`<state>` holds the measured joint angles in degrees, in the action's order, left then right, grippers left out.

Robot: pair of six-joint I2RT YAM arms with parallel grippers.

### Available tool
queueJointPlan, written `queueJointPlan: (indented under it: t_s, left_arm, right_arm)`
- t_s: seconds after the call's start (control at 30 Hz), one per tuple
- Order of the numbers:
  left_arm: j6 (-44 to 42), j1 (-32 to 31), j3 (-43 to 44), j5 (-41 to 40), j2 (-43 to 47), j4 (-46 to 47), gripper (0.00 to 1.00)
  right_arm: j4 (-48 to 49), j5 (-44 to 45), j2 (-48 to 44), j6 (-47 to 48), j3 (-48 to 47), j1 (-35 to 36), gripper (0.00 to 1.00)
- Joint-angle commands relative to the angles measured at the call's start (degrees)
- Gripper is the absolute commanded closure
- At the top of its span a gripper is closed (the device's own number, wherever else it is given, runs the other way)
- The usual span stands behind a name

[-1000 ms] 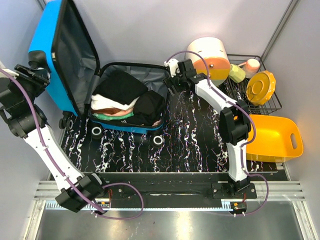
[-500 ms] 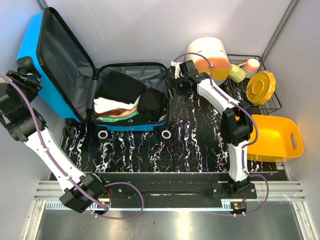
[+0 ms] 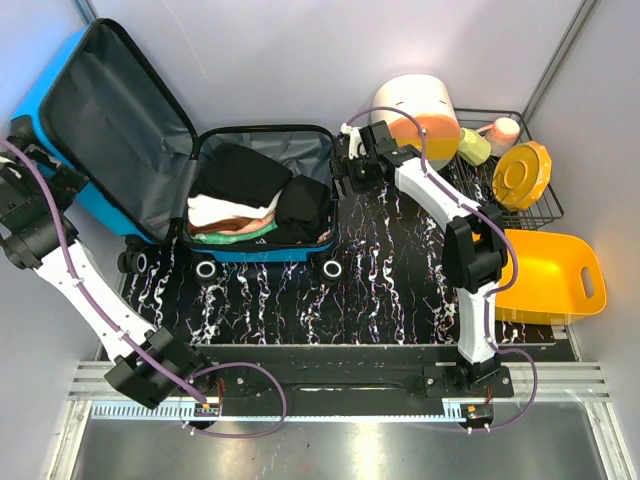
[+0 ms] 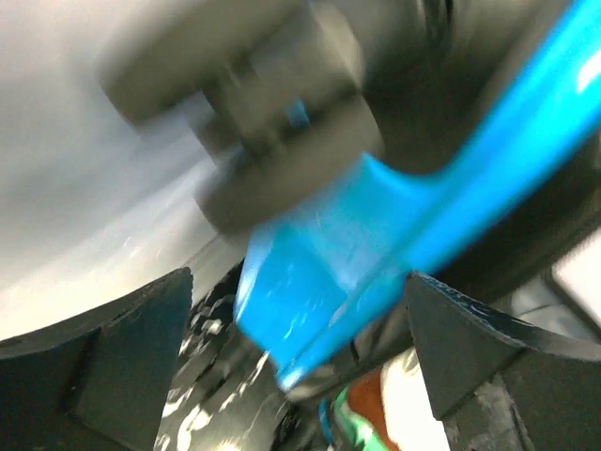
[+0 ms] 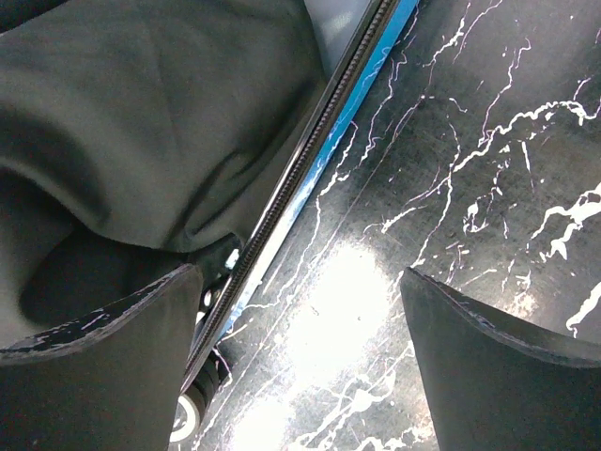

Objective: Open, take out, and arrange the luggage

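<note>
The blue luggage lies open at the back left of the marbled table. Its lid leans back to the left and shows dark grey lining. The base holds folded clothes, black on top of white, pink and green layers. My left gripper is open at the lid's outer left edge. In the blurred left wrist view the blue shell and a black wheel sit between my open left gripper. My right gripper is open beside the base's right rim, over bare table.
A white-and-orange round box stands at the back. Right of it a wire rack holds a yellow lid and small cups. A yellow basin sits at the right edge. Grey walls close in on the left and behind.
The lid has swung further open, leaning back to the left. My left gripper moved left with it. The base shifted slightly right. My right gripper stayed by the base's right rim.
</note>
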<state>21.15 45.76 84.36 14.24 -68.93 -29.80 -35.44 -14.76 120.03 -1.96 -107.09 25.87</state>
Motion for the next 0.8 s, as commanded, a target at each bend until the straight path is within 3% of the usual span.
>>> queueJointPlan:
  t_s: [0.0,0.27,0.43,0.57,0.67,0.77]
  left_arm:
    - [-7.0,1.1,1.9,-5.3,3.4,-15.4,0.01]
    - [-16.3,2.9,0.5,-6.3,7.5,-39.4,0.01]
    - [-32.1,2.2,-0.6,8.5,10.5,-44.8,0.01]
    - [-40.5,-7.6,-1.0,6.8,11.1,-47.9,0.01]
    - [-45.6,-12.4,-3.9,10.4,13.3,-48.3,0.01]
    - [-45.9,-21.6,-6.3,9.9,14.1,-48.6,0.01]
  right_arm:
    - [0.2,-1.6,-6.5,1.6,0.8,0.3,0.04]
    - [-0.3,0.5,-11.6,5.6,2.8,0.1,0.02]
    - [-4.9,2.7,-16.4,8.7,3.2,-0.8,0.00]
    - [-10.1,1.1,-21.9,9.2,6.2,-5.8,0.00]
    - [-15.8,-1.7,-25.7,12.1,9.2,-10.8,0.00]
    - [-23.0,-3.3,-28.7,16.0,11.8,-16.2,0.00]
